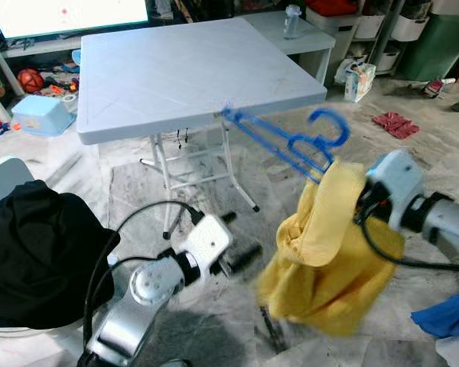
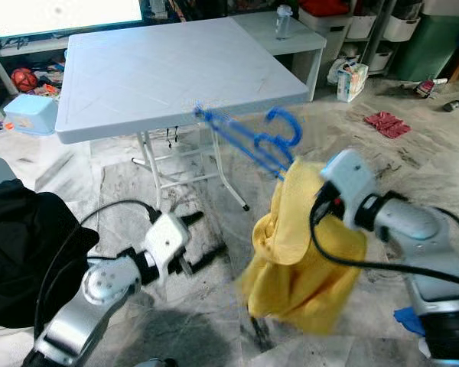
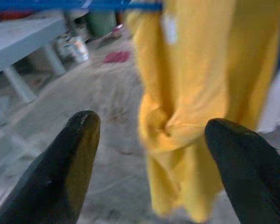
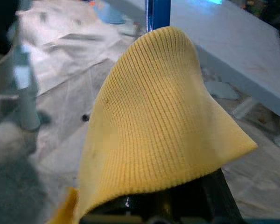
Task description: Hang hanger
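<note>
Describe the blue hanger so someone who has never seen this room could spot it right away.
Find the big white folding table in the middle of the room. Just off its near right corner, the right gripper holds up a bunched yellow garment. The blue hanger sticks out above that cloth, a thin bright-blue plastic frame with a curled hook.

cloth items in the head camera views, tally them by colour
yellow: 1, the knit garment on the blue hanger
black: 1, the black garment
red: 1, the red cloth on the floor
blue: 1, the blue cloth
total: 4
</note>
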Available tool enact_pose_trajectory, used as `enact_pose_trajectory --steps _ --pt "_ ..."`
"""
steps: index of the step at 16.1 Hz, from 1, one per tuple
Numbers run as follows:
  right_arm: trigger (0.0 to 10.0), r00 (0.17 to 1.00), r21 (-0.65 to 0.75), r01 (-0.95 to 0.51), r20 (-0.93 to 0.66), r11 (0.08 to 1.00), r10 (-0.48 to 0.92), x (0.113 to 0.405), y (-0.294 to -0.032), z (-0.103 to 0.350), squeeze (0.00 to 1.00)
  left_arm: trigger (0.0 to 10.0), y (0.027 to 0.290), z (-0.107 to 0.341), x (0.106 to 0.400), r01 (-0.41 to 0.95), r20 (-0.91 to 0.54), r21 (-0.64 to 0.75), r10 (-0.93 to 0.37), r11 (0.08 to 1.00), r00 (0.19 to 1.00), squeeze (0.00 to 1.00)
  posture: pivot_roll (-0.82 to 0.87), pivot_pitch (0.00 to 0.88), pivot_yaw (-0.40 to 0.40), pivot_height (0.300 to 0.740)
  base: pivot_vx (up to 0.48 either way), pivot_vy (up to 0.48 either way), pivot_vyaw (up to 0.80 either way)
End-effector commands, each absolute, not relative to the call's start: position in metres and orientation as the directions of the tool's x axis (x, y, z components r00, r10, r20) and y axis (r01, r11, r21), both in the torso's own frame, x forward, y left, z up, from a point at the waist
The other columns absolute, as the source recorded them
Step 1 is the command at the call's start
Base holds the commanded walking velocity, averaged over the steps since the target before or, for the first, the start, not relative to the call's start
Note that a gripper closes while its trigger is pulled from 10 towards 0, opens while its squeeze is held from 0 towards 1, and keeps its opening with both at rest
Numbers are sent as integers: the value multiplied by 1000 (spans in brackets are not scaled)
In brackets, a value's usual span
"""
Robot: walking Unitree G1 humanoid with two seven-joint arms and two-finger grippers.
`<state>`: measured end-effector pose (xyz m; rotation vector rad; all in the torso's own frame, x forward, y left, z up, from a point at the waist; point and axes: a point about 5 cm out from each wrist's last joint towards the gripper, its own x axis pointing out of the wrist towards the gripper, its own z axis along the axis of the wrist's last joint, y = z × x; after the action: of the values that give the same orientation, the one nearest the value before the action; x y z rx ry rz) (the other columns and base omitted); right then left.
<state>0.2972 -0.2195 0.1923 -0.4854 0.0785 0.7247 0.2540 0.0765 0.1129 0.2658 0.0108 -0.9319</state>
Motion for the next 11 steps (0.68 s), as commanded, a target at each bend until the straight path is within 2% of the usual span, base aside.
enact_pose_trajectory --steps 1,3,6,8,9,11 --pt "10000 717 -455 -678 -234 577 657 298 -214 199 0 10000 78 124 252 799 -80 257 -812 543 578 1000 -22 62 -38 740 0 0 0" --pt "10000 674 -461 -720 -284 519 682 297 -215 191 0 10000 83 137 247 827 -32 242 -848 508 530 1000 -14 60 -35 740 0 0 0" --pt "10000 560 -409 -817 -396 407 728 295 -217 166 0 10000 121 150 251 786 -40 325 -823 526 567 1000 38 48 -17 740 0 0 0" --pt "10000 529 -374 -842 -423 390 736 296 -215 151 0 10000 137 151 254 787 -85 342 -818 513 570 1000 53 41 -16 740 0 0 0" --pt "10000 525 -374 -843 -421 386 740 300 -210 142 0 10000 147 146 251 825 -169 327 -830 462 532 1000 53 33 -13 740 0 0 0" --pt "10000 457 -373 -875 -421 310 783 298 -205 139 0 10000 157 139 249 851 -238 303 -830 430 504 1000 56 25 -19 740 0 0 0"
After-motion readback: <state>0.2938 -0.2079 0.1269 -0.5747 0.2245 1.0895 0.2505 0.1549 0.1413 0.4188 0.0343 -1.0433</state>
